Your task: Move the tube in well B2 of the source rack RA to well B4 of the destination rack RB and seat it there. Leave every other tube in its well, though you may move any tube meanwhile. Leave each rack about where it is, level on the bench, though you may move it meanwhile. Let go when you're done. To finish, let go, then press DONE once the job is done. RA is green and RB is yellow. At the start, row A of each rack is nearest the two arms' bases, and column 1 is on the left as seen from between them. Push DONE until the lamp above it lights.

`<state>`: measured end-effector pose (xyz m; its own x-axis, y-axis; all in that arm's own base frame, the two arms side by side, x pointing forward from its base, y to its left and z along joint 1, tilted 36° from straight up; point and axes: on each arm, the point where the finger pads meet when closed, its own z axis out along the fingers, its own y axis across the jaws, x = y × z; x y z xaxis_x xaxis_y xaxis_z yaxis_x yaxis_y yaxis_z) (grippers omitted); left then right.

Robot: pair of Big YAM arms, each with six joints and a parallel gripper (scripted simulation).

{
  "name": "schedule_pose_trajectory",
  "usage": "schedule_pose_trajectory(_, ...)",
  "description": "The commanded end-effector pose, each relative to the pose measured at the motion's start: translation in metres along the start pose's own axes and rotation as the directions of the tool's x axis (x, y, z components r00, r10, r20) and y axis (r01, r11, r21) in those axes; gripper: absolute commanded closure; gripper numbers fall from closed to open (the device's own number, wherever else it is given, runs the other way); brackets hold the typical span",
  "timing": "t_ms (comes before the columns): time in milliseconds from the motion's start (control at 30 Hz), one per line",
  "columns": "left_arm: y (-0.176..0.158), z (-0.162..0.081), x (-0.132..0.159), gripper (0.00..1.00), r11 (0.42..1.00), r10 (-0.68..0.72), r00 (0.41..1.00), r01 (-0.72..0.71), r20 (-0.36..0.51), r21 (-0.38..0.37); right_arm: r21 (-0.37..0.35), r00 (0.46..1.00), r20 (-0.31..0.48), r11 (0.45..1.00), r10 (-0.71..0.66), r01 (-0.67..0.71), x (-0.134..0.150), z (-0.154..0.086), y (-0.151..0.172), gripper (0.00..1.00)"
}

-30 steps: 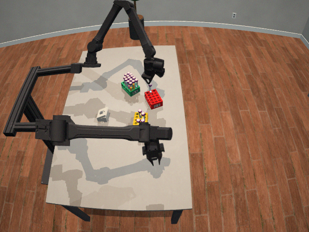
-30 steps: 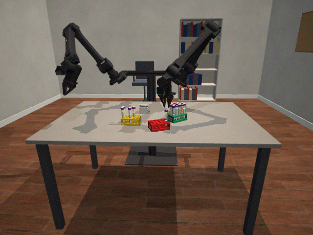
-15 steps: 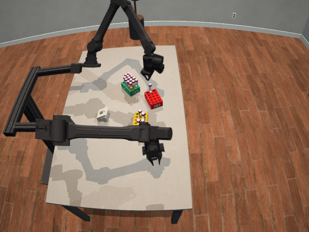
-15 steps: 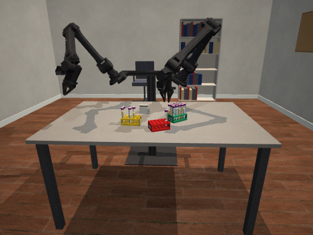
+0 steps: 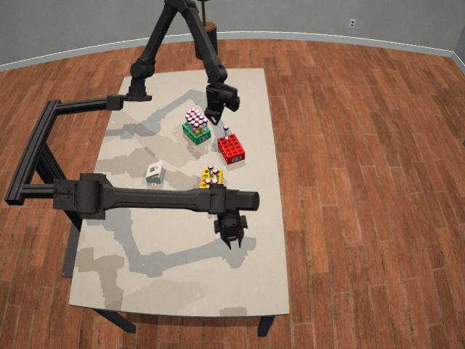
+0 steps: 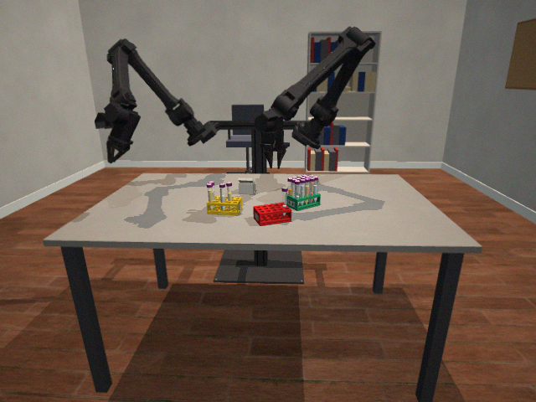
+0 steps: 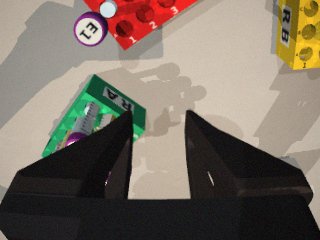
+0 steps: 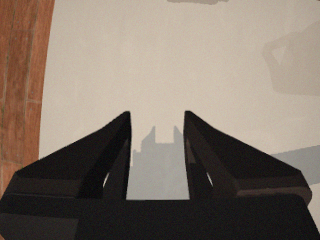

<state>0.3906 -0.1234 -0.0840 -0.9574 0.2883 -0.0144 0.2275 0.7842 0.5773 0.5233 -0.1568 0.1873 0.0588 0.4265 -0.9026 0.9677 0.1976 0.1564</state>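
The green rack RA (image 5: 190, 138) (image 7: 96, 84) is crowded with purple-capped tubes. The yellow rack RB (image 5: 205, 172) (image 7: 286, 50) holds several purple-capped tubes. A tube marked E1 (image 5: 225, 128) (image 6: 284, 189) (image 7: 90, 29) stands at a corner of the red rack (image 5: 226, 156) (image 7: 184, 4), beside a pale round spot. My left gripper (image 5: 214, 121) (image 6: 273, 167) (image 7: 159, 120) is partly open and empty, above the racks. My right gripper (image 5: 235, 246) (image 6: 111, 161) (image 8: 157, 121) is partly open and empty, high above the table, beyond RB. Single well labels in RA are not readable.
A small white box (image 5: 154, 173) (image 6: 247, 186) stands between RB and the arms' frame; its lamp's state cannot be told. The right arm (image 5: 158, 198) passes over RB's near part in the top view. The red rack stands close to both RA and RB.
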Motion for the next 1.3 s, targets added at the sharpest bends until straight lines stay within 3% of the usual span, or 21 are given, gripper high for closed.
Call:
schedule_pose_trajectory(0,-0.027,0.002,0.006,0.70,0.997,-0.082,0.997,0.082,-0.011,-0.010,-0.015,1.000,0.006,1.000,0.024,-0.024,-0.009,-0.005,0.009,0.70)
schedule_pose_trajectory(200,-0.047,0.004,0.025,0.70,0.997,-0.072,0.997,0.072,-0.024,-0.018,-0.015,1.000,0.006,1.000,0.024,-0.024,-0.009,-0.005,0.009,0.70)
schedule_pose_trajectory(267,-0.035,0.012,0.026,0.70,0.995,-0.099,0.994,0.098,-0.046,-0.023,-0.015,1.000,0.006,1.000,0.024,-0.024,-0.009,-0.005,0.009,0.70)
schedule_pose_trajectory(300,-0.027,0.002,0.022,0.70,0.993,-0.121,0.992,0.121,-0.014,-0.008,-0.015,1.000,0.006,1.000,0.024,-0.024,-0.009,-0.005,0.009,0.70)
schedule_pose_trajectory(433,-0.020,0.002,0.029,0.70,0.992,-0.129,0.992,0.129,-0.003,-0.003,-0.015,1.000,0.006,1.000,0.024,-0.024,-0.009,-0.005,0.009,0.70)
schedule_pose_trajectory(1267,0.058,0.001,0.127,0.70,0.994,-0.105,0.994,0.105,-0.006,-0.007,-0.015,1.000,0.006,1.000,0.024,-0.024,-0.009,-0.005,0.009,0.70)
